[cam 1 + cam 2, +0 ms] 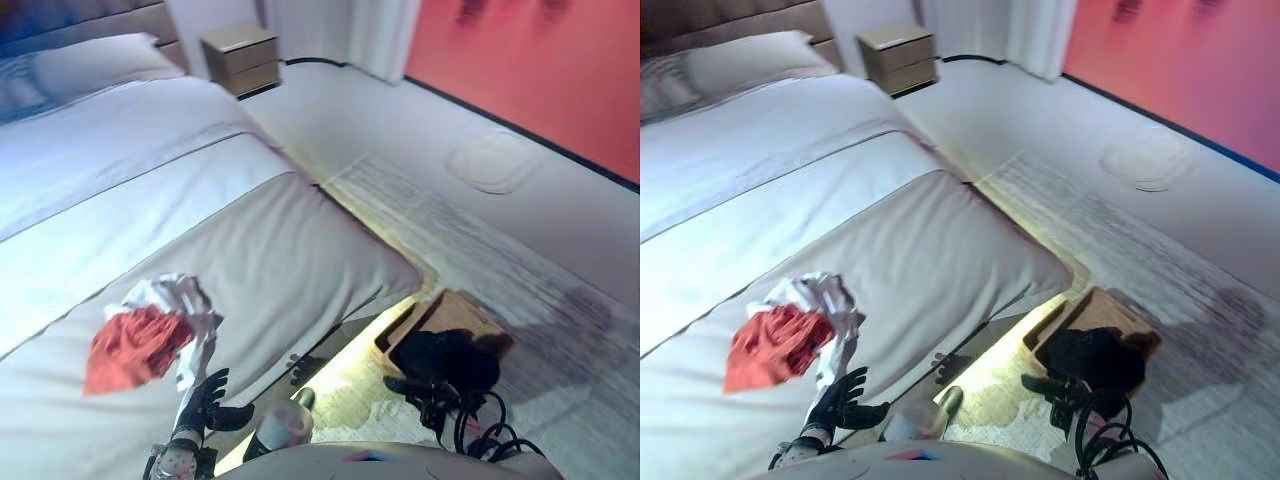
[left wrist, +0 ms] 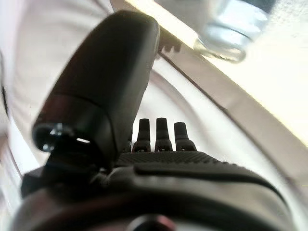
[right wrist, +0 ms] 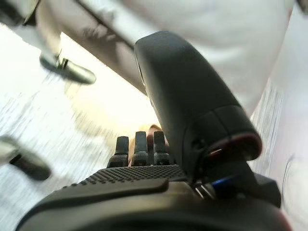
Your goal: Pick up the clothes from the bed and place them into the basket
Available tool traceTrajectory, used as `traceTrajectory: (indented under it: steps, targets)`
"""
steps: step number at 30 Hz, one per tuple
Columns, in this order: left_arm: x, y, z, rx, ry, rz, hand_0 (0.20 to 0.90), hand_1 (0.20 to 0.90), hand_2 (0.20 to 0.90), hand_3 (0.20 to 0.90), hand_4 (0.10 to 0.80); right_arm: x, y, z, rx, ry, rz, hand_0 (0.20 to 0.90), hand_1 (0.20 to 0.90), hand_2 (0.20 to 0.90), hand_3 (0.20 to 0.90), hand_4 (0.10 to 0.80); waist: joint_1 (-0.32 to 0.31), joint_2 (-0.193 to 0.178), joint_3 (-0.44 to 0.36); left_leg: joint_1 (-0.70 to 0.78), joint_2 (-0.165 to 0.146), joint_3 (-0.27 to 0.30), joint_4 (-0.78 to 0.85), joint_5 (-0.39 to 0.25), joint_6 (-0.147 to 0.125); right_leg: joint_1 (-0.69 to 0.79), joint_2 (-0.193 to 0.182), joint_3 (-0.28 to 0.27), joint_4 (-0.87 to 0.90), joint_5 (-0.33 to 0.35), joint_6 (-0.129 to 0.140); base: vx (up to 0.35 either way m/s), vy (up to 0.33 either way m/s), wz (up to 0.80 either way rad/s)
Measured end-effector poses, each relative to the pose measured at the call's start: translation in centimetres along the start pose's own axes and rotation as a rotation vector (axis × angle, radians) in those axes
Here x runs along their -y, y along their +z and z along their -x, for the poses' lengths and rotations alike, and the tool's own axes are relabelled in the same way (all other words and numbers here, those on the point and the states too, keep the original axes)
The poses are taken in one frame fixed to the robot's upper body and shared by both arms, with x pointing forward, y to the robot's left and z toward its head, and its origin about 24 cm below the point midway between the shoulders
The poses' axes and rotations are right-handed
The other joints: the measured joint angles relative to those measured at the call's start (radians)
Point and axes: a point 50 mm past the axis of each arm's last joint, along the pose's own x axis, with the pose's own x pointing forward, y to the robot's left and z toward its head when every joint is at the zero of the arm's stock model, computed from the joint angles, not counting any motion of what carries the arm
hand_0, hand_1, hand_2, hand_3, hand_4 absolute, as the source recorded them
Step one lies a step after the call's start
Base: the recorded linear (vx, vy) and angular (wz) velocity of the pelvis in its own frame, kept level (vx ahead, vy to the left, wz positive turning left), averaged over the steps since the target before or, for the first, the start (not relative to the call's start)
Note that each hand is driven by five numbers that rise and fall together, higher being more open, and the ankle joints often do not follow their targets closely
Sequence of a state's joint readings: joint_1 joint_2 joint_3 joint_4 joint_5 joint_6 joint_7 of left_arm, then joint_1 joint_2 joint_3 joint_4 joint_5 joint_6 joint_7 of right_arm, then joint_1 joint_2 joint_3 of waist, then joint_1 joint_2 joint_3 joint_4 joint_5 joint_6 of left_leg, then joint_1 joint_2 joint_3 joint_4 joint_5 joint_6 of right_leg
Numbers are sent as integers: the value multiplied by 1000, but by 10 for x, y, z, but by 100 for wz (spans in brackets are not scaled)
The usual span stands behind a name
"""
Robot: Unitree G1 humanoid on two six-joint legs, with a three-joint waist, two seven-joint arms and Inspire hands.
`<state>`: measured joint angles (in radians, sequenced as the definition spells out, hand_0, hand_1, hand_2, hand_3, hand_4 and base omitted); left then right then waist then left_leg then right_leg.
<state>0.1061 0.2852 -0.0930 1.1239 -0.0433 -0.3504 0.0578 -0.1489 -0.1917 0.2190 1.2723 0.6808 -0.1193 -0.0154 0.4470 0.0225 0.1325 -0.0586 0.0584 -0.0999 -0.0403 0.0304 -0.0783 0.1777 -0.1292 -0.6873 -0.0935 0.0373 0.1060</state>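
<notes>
A red garment (image 1: pixel 130 345) and a white garment (image 1: pixel 185 300) lie bunched together on the bed's grey cover (image 1: pixel 290 260), near its foot. My left hand (image 1: pixel 205 398) hovers over the cover just below the white garment, close to the bed's edge. Its fingers (image 2: pixel 156 132) are straight and hold nothing. A tan basket (image 1: pixel 465 312) stands on the floor beside the bed's corner. A dark mass (image 1: pixel 1095 360) lies in and over its near side; I cannot tell hand from cloth there. My right hand (image 3: pixel 144 187) is open and empty above the floor by the bed.
Pillows (image 1: pixel 90 60) lie at the head of the bed. A wooden nightstand (image 1: pixel 242 57) stands beyond it. A pale rug (image 1: pixel 480 250) covers the floor by the bed, with a round white object (image 1: pixel 495 160) farther out. A red wall (image 1: pixel 540 60) stands behind.
</notes>
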Motion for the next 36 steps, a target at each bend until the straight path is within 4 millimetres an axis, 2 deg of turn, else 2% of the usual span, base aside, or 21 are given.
traceTrajectory:
  steps: [1, 2, 3, 4, 5, 6, 10, 11, 12, 15, 18, 19, 22, 23, 26, 27, 28, 30, 32, 34, 36]
  targets:
    - [0, 8, -5, 16, -16, -29, 900, 900, 900, 900, 800, 2, -1, 1, 11, -6, -42, 900, 900, 900, 900, 800, -32, -27, 18, -39, 20, 170, 34, 4, 14, 8, -38, -98, -6, -11, -17, -195, 250, 206]
    - [1, 8, -5, 9, -24, -39, 900, 900, 900, 900, 800, 6, -5, 2, 4, -13, -51, 900, 900, 900, 900, 800, -55, -28, 16, -59, 26, 255, 69, 3, 27, 13, -53, -134, -6, -9, -28, -139, 283, 197]
    - [5, 4, -4, -18, -48, -60, 900, 900, 900, 900, 800, 6, -4, 3, 16, -10, -60, 900, 900, 900, 900, 800, -97, -40, 18, -73, 41, 405, 123, 4, 29, 33, -75, -195, -5, -12, -24, -16, 259, 142]
    - [12, 1, -3, -36, -81, -80, 900, 900, 900, 900, 800, 12, -8, 4, 12, -19, -59, 900, 900, 900, 900, 800, -130, -33, 15, -43, 39, 471, 127, 5, 30, 47, -92, -209, 3, -15, -20, 27, 344, 119]
    - [22, -5, 0, -62, -104, -87, 900, 900, 900, 900, 800, 19, -10, 6, 8, -35, -63, 900, 900, 900, 900, 800, -156, 4, 0, 23, 43, 481, 66, 20, 29, 53, -100, -200, 51, -32, 6, 77, 290, 74]
    - [23, -4, 0, -61, -104, -91, 900, 900, 900, 900, 800, 20, -12, 6, 5, -39, -71, 900, 900, 900, 900, 800, -179, 9, -2, 42, 26, 477, 26, 74, 64, 52, -118, -186, 85, -44, 24, 99, 275, 33]
    - [13, 14, -9, -6, -64, -84, 900, 900, 900, 900, 800, 14, -14, 6, 4, 4, -43, 900, 900, 900, 900, 800, -232, -27, -10, 54, -35, 455, -8, 50, 94, -1, -210, -82, 252, -41, 31, 127, 170, 31]
    - [13, 29, -15, 33, -59, -75, 900, 900, 900, 900, 800, 15, -15, 7, -2, 9, -18, 900, 900, 900, 900, 800, -272, -19, -13, 73, -53, 403, -43, 69, 129, -54, -264, 21, 430, -44, 34, 52, -81, 113]
    - [11, 41, -20, 64, -50, -80, 900, 900, 900, 900, 800, 14, -18, 7, -10, 14, -10, 900, 900, 900, 900, 800, -297, -18, -13, 80, -58, 360, -49, 74, 141, -97, -267, 135, 516, -77, 71, 16, -207, 133]
    - [12, 83, -32, 189, -67, -132, 900, 900, 900, 900, 800, 9, -30, 9, -41, 33, 0, 900, 900, 900, 900, 800, -351, -15, -12, 63, -50, 208, -49, 95, 127, -101, -72, 338, 345, -121, 43, 51, -230, 136]
    - [27, 103, -34, 258, -111, -155, 900, 900, 900, 900, 800, 11, -28, 9, -38, 39, 4, 900, 900, 900, 900, 800, -398, -20, -15, 34, -71, 60, -55, 104, 122, -106, 83, 511, 131, -126, 17, 46, -156, 161]
    - [32, 104, -34, 265, -126, -160, 900, 900, 900, 900, 800, 12, -29, 9, -42, 39, 11, 900, 900, 900, 900, 800, -411, -26, -20, 25, -82, 51, -54, 98, 128, -110, 105, 545, 113, -100, -22, 38, -169, 156]
    - [38, 70, -25, 186, -129, -139, 900, 900, 900, 900, 800, 14, -23, 8, -33, 50, 29, 900, 900, 900, 900, 800, -367, -24, -44, 3, -72, 71, -54, 84, 113, -68, 120, 477, 34, -63, -94, 0, -138, 77]
    - [38, 61, -23, 157, -127, -141, 900, 900, 900, 900, 800, 14, -23, 8, -31, 54, 34, 900, 900, 900, 900, 800, -364, -26, -45, 0, -71, 76, -54, 74, 101, -57, 120, 459, 22, -58, -100, 14, -47, 96]
    - [35, 33, -16, 59, -120, -153, 900, 900, 900, 900, 800, 20, -24, 10, -28, 34, 56, 900, 900, 900, 900, 800, -355, -66, -29, -26, -39, 288, 28, 22, 94, -11, 84, 312, 4, -52, -108, 12, 29, 124]
    - [35, 27, -13, 42, -123, -163, 900, 900, 900, 900, 800, 24, -25, 10, -30, 10, 59, 900, 900, 900, 900, 800, -349, -80, -27, -37, -12, 346, 63, 16, 79, 9, 64, 263, 12, -65, -128, 24, 97, 119]
    - [30, 27, -14, 42, -113, -160, 900, 900, 900, 900, 800, 26, -24, 10, -27, -14, 70, 900, 900, 900, 900, 800, -341, -93, -23, -41, 28, 403, 96, 6, 20, 24, 63, 217, 3, -68, -132, 42, 148, 135]
    - [28, 29, -14, 53, -103, -163, 900, 900, 900, 900, 800, 30, -15, 9, -2, -52, 98, 900, 900, 900, 900, 800, -334, -101, -18, -37, 82, 376, 97, 18, 1, 38, 51, 190, 6, -77, -126, 63, 159, 83]
    - [34, 26, -12, 56, -119, -157, 900, 900, 900, 900, 800, 34, 12, 5, 69, -101, 187, 900, 900, 900, 900, 800, -322, -66, -20, 3, 112, 355, 33, 28, -5, 39, 47, 190, 9, -73, -111, 109, 201, 20]
    - [35, 28, -12, 64, -133, -175, 900, 900, 900, 900, 800, 33, 23, 3, 100, -139, 245, 900, 900, 900, 900, 800, -319, -55, -21, 25, 92, 348, -10, 127, 20, 43, 37, 184, 25, -70, -84, 151, 191, 17]
    - [30, 31, -14, 78, -137, -200, 900, 900, 900, 900, 800, 27, 25, 2, 112, -150, 285, 900, 900, 900, 900, 800, -312, -82, -11, 39, 55, 339, -34, 135, 26, 40, 5, 188, 47, -71, -83, 164, 170, 25]
